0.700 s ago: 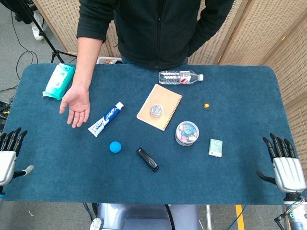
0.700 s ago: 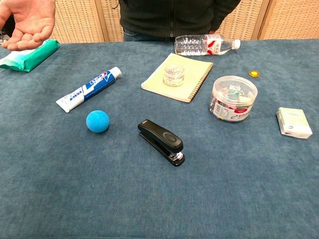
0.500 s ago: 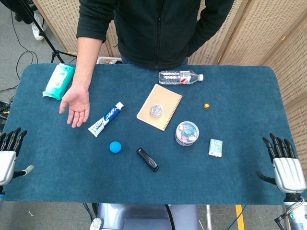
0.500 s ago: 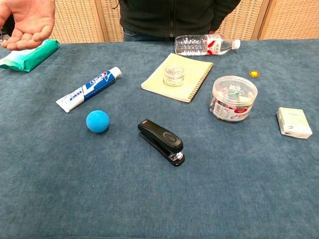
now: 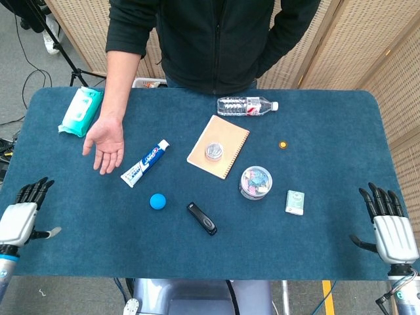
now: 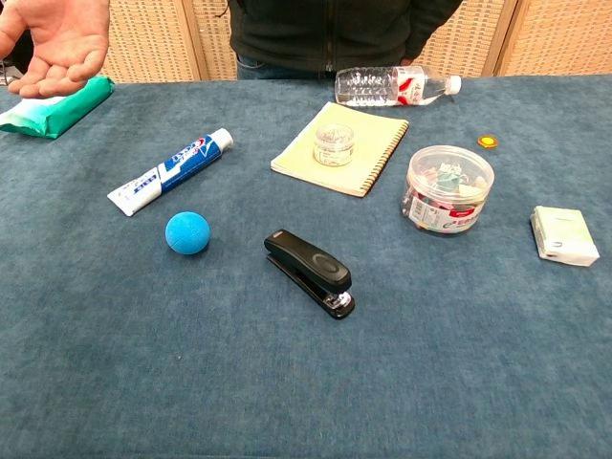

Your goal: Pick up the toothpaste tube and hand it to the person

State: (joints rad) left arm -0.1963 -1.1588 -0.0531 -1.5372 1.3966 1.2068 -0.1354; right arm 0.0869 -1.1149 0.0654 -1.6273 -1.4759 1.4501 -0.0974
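Note:
A white and blue toothpaste tube (image 5: 145, 163) (image 6: 172, 170) lies flat on the blue table, cap toward the person. Just to its left the person's open palm (image 5: 105, 144) (image 6: 57, 46) is held out, facing up. My left hand (image 5: 25, 213) is at the table's near-left edge, fingers apart and holding nothing, far from the tube. At the near-right edge my right hand (image 5: 388, 225) is likewise spread and holds nothing. The chest view shows neither hand.
A blue ball (image 5: 157, 201) and a black stapler (image 5: 202, 218) lie in front of the tube. A notebook (image 5: 226, 153) bearing a small jar, a water bottle (image 5: 246, 105), a clip tub (image 5: 256, 182), a small box (image 5: 295, 202) and a wipes pack (image 5: 81, 110) are spread around.
My left hand has moved right and slightly up, further over the table's near-left edge. The right hand and the objects have stayed still.

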